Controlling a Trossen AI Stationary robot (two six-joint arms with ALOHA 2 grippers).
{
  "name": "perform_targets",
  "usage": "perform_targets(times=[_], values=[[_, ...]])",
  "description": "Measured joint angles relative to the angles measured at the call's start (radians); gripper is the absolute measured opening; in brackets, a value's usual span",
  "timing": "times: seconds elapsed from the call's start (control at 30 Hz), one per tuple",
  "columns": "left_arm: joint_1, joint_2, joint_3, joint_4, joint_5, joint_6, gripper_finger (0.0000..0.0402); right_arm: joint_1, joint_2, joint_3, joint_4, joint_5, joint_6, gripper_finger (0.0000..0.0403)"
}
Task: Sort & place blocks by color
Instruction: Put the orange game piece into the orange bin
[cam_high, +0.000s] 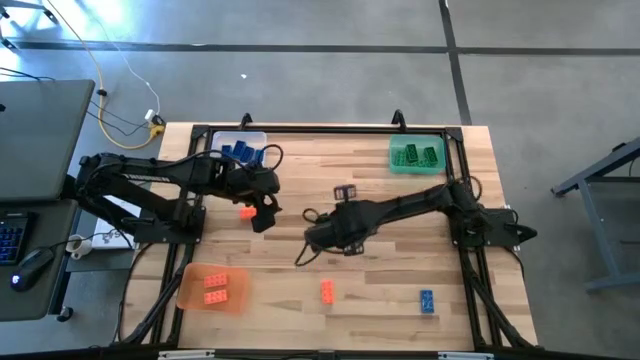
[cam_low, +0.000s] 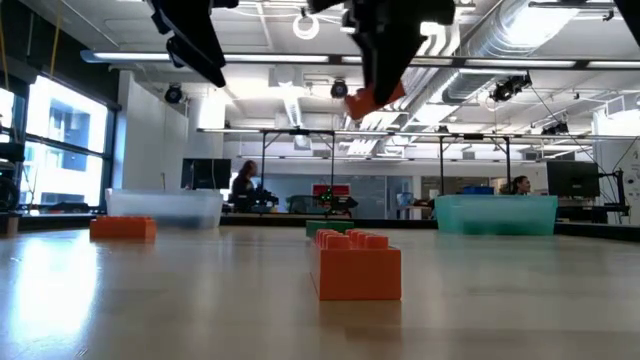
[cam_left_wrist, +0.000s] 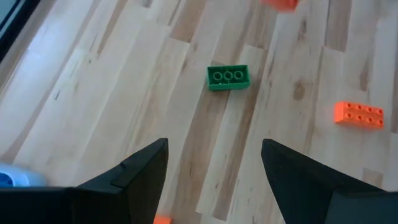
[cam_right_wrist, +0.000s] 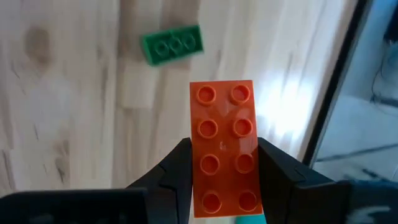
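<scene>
My right gripper (cam_right_wrist: 224, 152) is shut on an orange-red block (cam_right_wrist: 222, 118) and holds it above the middle of the table (cam_high: 318, 240). In the low view this block (cam_low: 375, 97) hangs high over the wood. My left gripper (cam_left_wrist: 214, 146) is open and empty, raised over the table's left half (cam_high: 265, 213), with an orange-red block (cam_high: 246, 211) lying just beside it. A green block (cam_left_wrist: 227, 77) lies flat on the table ahead of it. Another orange-red block (cam_high: 327, 291) and a blue block (cam_high: 427, 300) lie near the table's near edge. My right gripper pinches the orange-red block between its two fingers (cam_right_wrist: 177, 168), one on each long side, at the end nearest the wrist (cam_right_wrist: 214, 186). The studded face is turned to the wrist camera and the free end sticks out past the fingertips. The block is lifted clear of the table and tilted.
A clear tray (cam_high: 240, 152) with blue blocks stands at the far left, a green tray (cam_high: 415, 155) with green blocks at the far right, and an orange tray (cam_high: 212, 288) with orange-red blocks at the near left. A dark frame (cam_high: 330, 128) runs around the table.
</scene>
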Motion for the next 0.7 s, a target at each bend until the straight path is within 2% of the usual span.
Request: perform_targets(times=[0.2, 0.43, 0.7], values=[[0.026, 0.000, 0.000, 0.019, 0.000, 0.000, 0.0246, -0.030, -0.192, -0.260, 0.028, 0.059, 0.101, 0.0111], [0.028, 0.000, 0.000, 0.136, 0.004, 0.000, 0.0246, -0.038, -0.540, -0.655, 0.291, 0.085, 0.256, 0.0111], [0.027, 0.000, 0.000, 0.296, 0.007, 0.023, 0.0246, -0.038, -0.858, -0.895, 0.541, 0.160, 0.359, 0.0111]])
